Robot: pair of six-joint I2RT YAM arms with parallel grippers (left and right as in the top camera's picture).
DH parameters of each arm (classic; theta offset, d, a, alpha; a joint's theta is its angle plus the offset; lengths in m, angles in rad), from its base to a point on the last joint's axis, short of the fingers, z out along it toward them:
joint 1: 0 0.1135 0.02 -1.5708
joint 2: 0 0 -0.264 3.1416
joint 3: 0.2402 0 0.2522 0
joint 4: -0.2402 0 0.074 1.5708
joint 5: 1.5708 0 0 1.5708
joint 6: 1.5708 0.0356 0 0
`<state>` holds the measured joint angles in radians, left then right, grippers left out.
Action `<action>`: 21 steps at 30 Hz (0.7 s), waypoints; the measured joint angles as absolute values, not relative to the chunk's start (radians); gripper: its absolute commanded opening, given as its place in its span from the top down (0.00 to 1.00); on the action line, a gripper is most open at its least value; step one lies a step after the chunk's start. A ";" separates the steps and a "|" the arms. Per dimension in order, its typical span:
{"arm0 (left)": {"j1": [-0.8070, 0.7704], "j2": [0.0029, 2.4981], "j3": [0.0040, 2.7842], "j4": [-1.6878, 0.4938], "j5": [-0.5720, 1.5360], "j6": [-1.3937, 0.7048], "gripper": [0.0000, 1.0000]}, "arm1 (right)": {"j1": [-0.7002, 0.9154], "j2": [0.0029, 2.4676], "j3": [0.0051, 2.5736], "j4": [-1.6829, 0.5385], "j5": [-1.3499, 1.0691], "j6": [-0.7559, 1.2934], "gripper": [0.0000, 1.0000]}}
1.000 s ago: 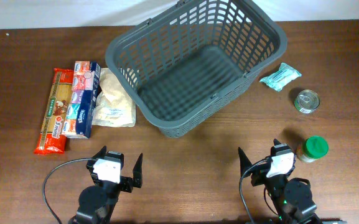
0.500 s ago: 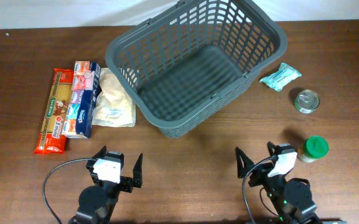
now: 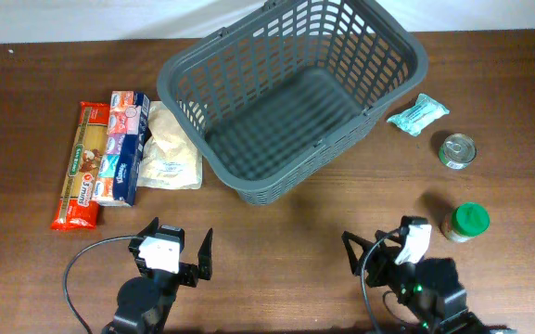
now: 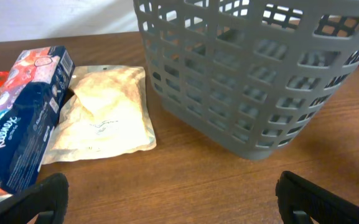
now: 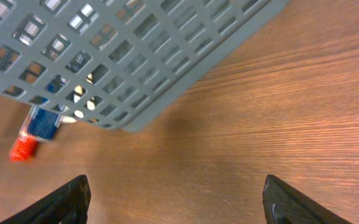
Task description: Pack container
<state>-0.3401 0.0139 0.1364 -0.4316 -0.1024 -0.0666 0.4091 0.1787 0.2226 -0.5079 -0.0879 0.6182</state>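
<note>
While your left arm is staying put, your right arm is swinging leftward across the last second, and the right end effector (image 3: pixel 378 249) is now aiming toward 11 o'clock at the large dark grey slotted plastic basket (image 3: pixel 276 125), which is sitting empty at 12 o'clock on the brown wooden counter (image 3: pixel 286 232). That swing is carrying it away from the small green-lidded jar (image 3: pixel 468 221) at its 3 o'clock, so I judge packing is not yet starting. The right end effector and the left end effector (image 3: pixel 177 232) are both standing wide apart, gripping nothing.
</note>
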 measured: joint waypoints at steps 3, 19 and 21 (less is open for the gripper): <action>-0.340 0.014 0.136 -0.432 -0.102 -0.067 0.01 | 0.408 0.342 0.426 -0.579 -0.043 0.555 0.39; -0.340 0.013 0.134 -0.430 -0.102 -0.067 0.01 | 0.397 1.310 1.634 -0.825 0.172 0.191 0.96; -0.340 0.013 0.134 -0.430 -0.102 -0.066 0.01 | 0.373 1.417 1.736 -0.832 0.181 0.159 0.97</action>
